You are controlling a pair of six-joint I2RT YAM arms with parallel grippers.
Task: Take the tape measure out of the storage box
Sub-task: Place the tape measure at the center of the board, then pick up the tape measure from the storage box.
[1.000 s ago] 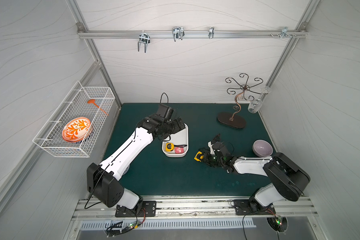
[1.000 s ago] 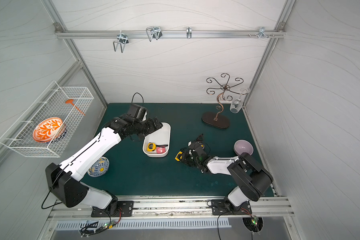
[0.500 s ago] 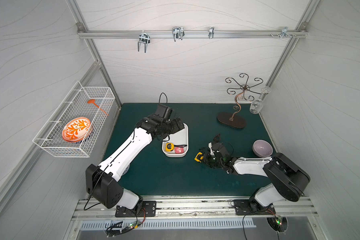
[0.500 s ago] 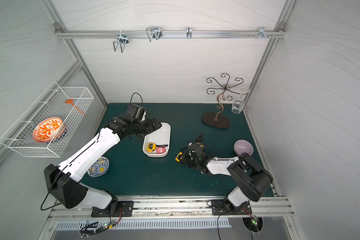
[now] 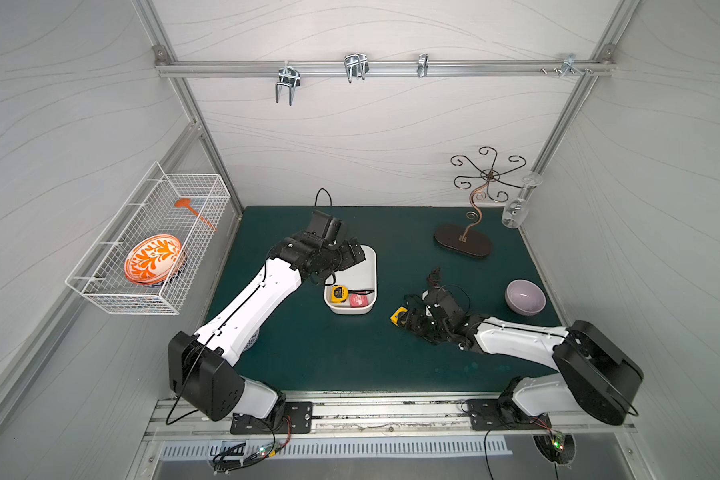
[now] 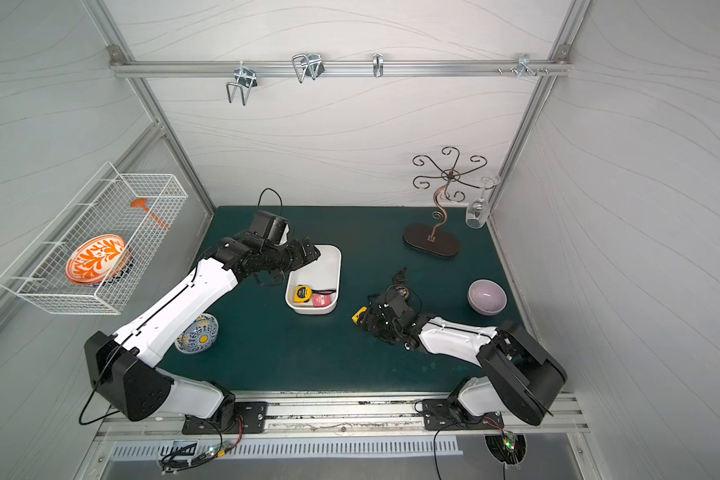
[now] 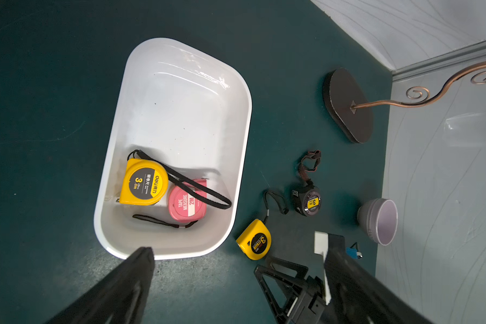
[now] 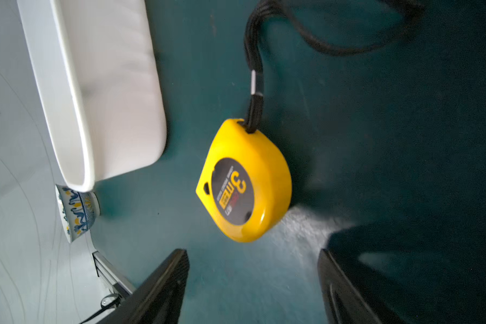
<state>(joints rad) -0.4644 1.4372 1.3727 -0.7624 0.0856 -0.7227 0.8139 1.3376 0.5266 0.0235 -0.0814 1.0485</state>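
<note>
And there it went: the jaws of the right arm (image 5: 516, 336), pinched shut a moment earlier, had sprung apart. The yellow tape measure (image 8: 244, 182) lay free on the green tabletop (image 5: 308, 353), touching neither jaw, its black strap trailing away. In a top view it sat just outside the storage box (image 5: 373, 270), at about four o'clock from it. The drop-off was not done yet, with this one out. A second yellow tape measure (image 7: 143, 182) and a pink tape measure (image 7: 187, 202) were in the box's six o'clock end. The left arm (image 5: 258, 299) hovered over the eleven o'clock corner, jaws wide and empty.
</note>
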